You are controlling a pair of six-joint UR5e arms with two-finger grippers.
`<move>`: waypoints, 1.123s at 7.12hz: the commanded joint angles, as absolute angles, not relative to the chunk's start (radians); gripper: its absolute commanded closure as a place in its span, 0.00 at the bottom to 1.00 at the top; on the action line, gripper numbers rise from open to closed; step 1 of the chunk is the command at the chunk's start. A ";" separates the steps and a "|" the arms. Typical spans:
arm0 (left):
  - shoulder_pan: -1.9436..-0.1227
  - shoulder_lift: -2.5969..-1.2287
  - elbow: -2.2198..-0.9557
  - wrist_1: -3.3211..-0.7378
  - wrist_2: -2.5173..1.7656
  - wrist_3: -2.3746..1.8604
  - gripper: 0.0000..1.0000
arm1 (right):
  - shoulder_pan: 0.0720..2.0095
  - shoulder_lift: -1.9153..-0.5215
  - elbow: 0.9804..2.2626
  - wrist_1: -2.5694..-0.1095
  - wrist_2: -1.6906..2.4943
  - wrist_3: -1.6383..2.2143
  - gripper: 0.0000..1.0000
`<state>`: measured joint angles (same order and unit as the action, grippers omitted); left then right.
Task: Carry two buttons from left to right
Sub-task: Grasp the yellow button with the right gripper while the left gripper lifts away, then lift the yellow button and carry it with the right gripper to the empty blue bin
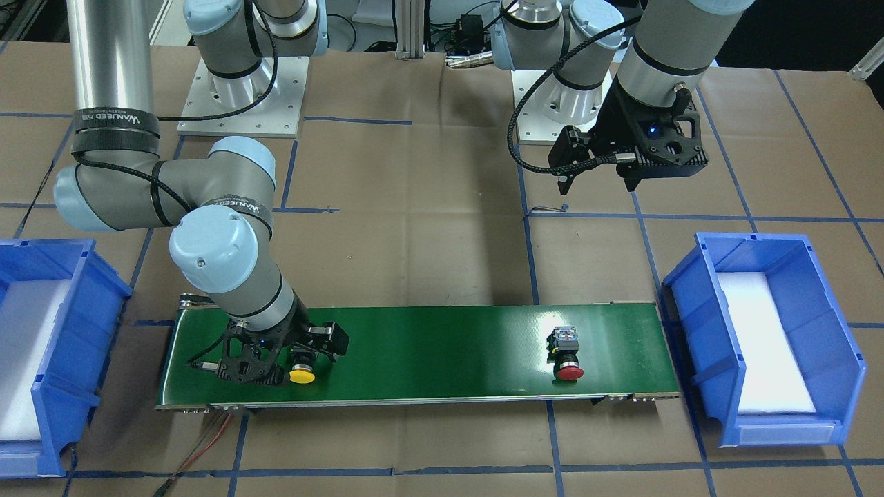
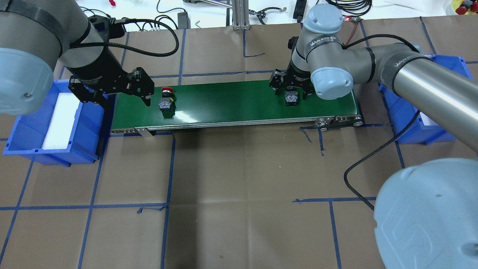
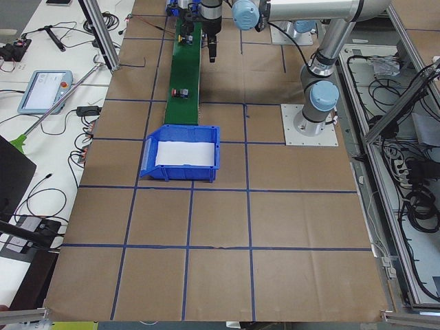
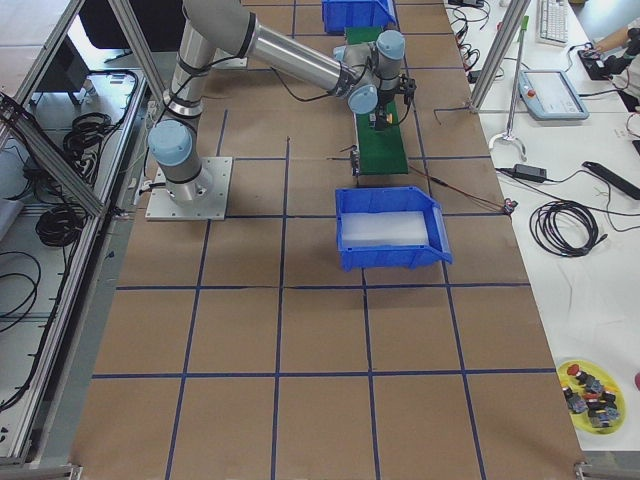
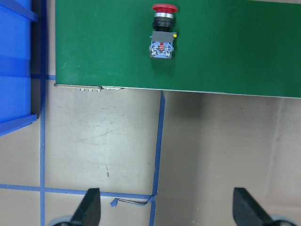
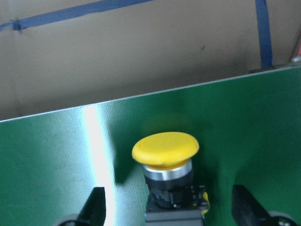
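Observation:
The yellow-capped button (image 1: pixel 302 373) lies on its side on the green belt (image 1: pixel 428 352) near its end on my right. My right gripper (image 1: pixel 304 360) is low over it and open. In the right wrist view the yellow button (image 6: pixel 165 149) lies between the spread fingers (image 6: pixel 96 207), which do not touch it. The red-capped button (image 1: pixel 568 359) lies on the belt near my left end. My left gripper (image 1: pixel 598 183) hangs open and empty above the table, on the robot's side of the belt. The left wrist view shows the red button (image 5: pixel 162 33) ahead of it.
A blue bin (image 1: pixel 763 345) with a white liner stands off the belt's end on my left. Another blue bin (image 1: pixel 34 352) stands off the end on my right. Brown paper with blue tape lines covers the table. A yellow dish of spare buttons (image 4: pixel 592 397) sits far off.

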<state>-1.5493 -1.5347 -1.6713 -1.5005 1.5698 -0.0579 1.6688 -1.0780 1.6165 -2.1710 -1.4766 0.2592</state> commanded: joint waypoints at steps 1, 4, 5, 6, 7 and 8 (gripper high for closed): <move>-1.549 -1.526 -1.675 -1.500 1.571 -0.057 0.00 | 1.667 -1.081 1.611 -2.151 -1.508 0.253 0.94; -1.549 -1.525 -1.678 -1.499 1.572 -0.055 0.00 | 1.639 -1.158 1.600 -2.093 -1.590 0.223 0.96; -1.549 -1.525 -1.678 -1.499 1.572 -0.055 0.00 | 1.597 -1.231 1.586 -2.013 -1.589 0.187 0.96; -1.549 -1.526 -1.678 -1.499 1.571 -0.055 0.00 | 1.529 -1.294 1.565 -1.912 -1.586 0.082 0.96; -1.549 -1.525 -1.678 -1.497 1.572 -0.054 0.00 | 1.447 -1.343 1.562 -1.892 -1.586 -0.028 0.95; -1.549 -1.525 -1.678 -1.497 1.572 -0.054 0.00 | 1.383 -1.385 1.552 -1.850 -1.600 -0.123 0.95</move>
<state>-1.5493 -1.5250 -1.6781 -1.4976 1.5720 -0.0542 1.4673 -1.3267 1.5636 -1.9039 -1.5889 -0.0025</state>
